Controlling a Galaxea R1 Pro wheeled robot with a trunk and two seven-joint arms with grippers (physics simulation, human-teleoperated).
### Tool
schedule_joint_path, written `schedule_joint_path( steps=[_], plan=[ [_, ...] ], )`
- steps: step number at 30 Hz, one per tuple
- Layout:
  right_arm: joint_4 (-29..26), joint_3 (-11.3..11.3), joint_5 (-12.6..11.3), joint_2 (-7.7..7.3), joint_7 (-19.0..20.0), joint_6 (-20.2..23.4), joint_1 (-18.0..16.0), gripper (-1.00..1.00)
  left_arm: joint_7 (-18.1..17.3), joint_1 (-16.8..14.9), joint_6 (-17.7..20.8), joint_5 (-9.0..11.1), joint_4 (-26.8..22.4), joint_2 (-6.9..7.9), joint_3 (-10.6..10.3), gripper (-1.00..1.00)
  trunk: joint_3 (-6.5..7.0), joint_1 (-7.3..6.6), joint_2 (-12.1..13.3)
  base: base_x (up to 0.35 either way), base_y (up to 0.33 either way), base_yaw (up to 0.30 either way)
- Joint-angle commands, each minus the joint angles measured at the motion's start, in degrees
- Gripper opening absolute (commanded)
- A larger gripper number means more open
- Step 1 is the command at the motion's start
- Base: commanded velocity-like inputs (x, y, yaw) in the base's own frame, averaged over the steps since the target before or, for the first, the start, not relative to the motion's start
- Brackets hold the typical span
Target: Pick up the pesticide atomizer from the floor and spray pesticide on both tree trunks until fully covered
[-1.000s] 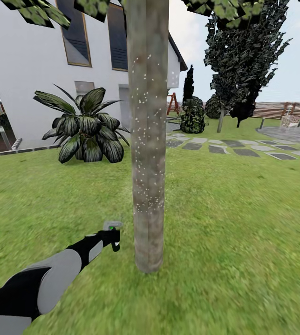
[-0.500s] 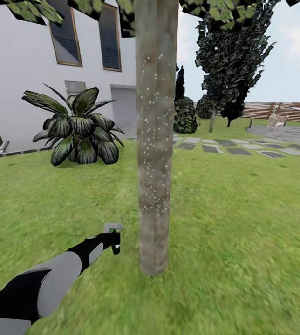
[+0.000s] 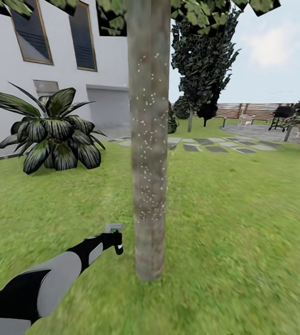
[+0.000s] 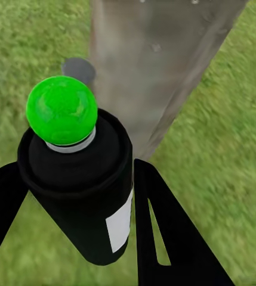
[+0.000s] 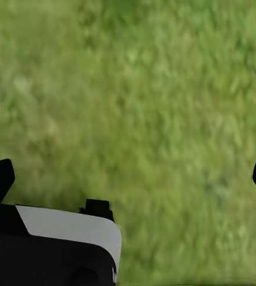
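Left gripper [image 3: 114,238]: arm stretched fwd low over the lawn, fingers closed round the pesticide atomizer [image 4: 80,179]; in the left wrist view black fingers [image 4: 163,232] press both sides of the bottle.
Pesticide atomizer: black bottle w/ white label, green round tip facing the wrist cam; in the head view grey head w/ a green spot shows just above the gripper, near the trunk's lower part, not touching it.
Tree trunk [image 3: 147,139]: straight grey-brown column, centre of the head view, rooted in grass just right of the gripper; the left wrist view shows it [image 4: 157,65] close ahead of the bottle.
Pesticide [image 3: 145,135]: white specks over mid & upper trunk; lowest stretch near the ground looks bare.
Right gripper [image 5: 128,173]: two dark tips at the frame edges, wide apart, nothing between them, blurred grass below.
Surroundings: palm-like plant [image 3: 50,132] to the left by the white house [image 3: 10,93]; stepping stones [image 3: 210,144], slat fence [image 3: 252,110] & dark conifer [image 3: 201,60] beyond.
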Motion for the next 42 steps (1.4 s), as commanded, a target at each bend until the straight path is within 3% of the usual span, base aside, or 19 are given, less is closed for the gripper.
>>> schedule_joint_path(
  steps=[1, 16, 42],
  plan=[
    [-0.01, 0.00, 0.00, 0.00, -0.01, 0.01, 0.00, 1.00, -0.01, 0.00, 0.00, 0.01, -0.01, 0.00, 0.03, -1.00, 0.02, 0.00, 0.00, 0.007, 0.350, -0.293],
    [-0.03, 0.00, 0.00, 0.06, -0.02, 0.02, 0.00, 1.00, -0.02, 0.00, -0.01, 0.01, -0.01, 0.01, -0.03, -1.00, 0.23, 0.00, 0.00, 0.001, 0.350, -0.191],
    [0.00, 0.00, 0.00, 0.09, -0.02, 0.02, 0.00, 1.00, -0.02, 0.00, 0.07, 0.01, -0.01, 0.01, -0.01, -1.00, 1.12, 0.00, 0.00, 0.000, 0.350, -0.274]
  ],
)
